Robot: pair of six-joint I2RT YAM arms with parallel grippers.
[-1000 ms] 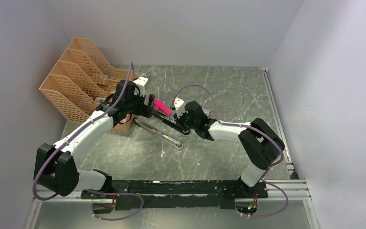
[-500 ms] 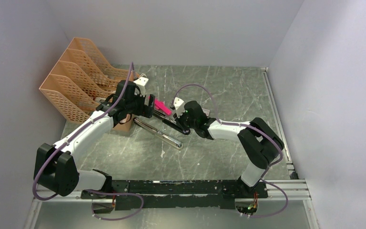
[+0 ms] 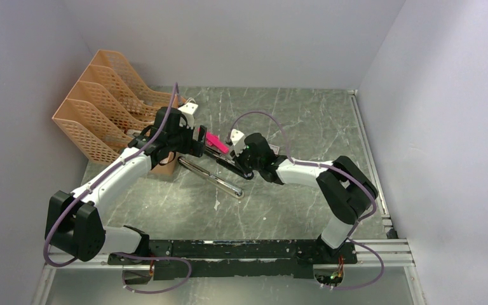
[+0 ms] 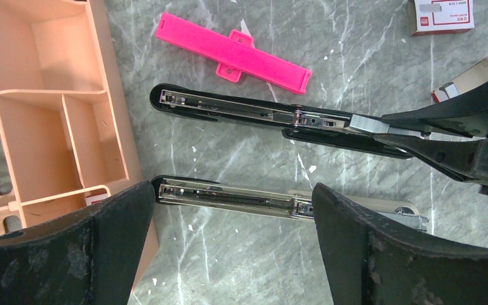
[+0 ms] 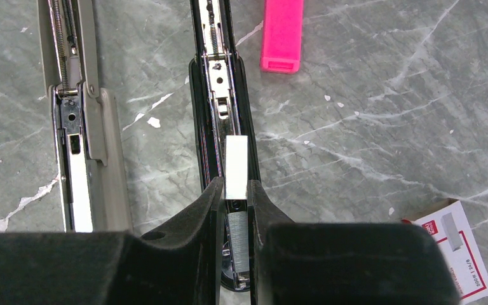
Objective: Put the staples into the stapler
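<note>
Right wrist view, closest in: right gripper [image 5: 235, 188] clenched on the staples [image 5: 236, 166], one pale strip nipped by its near end between the two black fingers, far end poking out ahead. Off to the right at about that depth, well apart: white box [image 5: 459, 249] with red print.

Directly beneath and beyond the strip: the stapler [image 5: 218, 89], black, lying open on the grey marbled table [image 5: 368, 127]; silver rail facing up and running straight away from the pincer. Long axis of strip and long axis of rail in line, strip centred over the channel; touching the rail or just above it, hard to say from this angle.

Just left of the stapler: a second bar [image 5: 76, 133], railed too and parallel; a separate stapler, opened out, its own joint in view. Farther off: pink plastic piece [image 5: 283, 32], just right of the rail's far stretch.

Left wrist view: left gripper [image 4: 232, 194] released, fingers spread wide, hovering over the second bar, gripping nothing; peach organiser [image 4: 51, 95] beside it.

Judged step: seating the strip. Right arm the nearer one, already on axis; next move likely a small drop into the channel, then a letting-go, no twist wanted. Risk, as judged: a skewed strip riding up on the channel wall.
</note>
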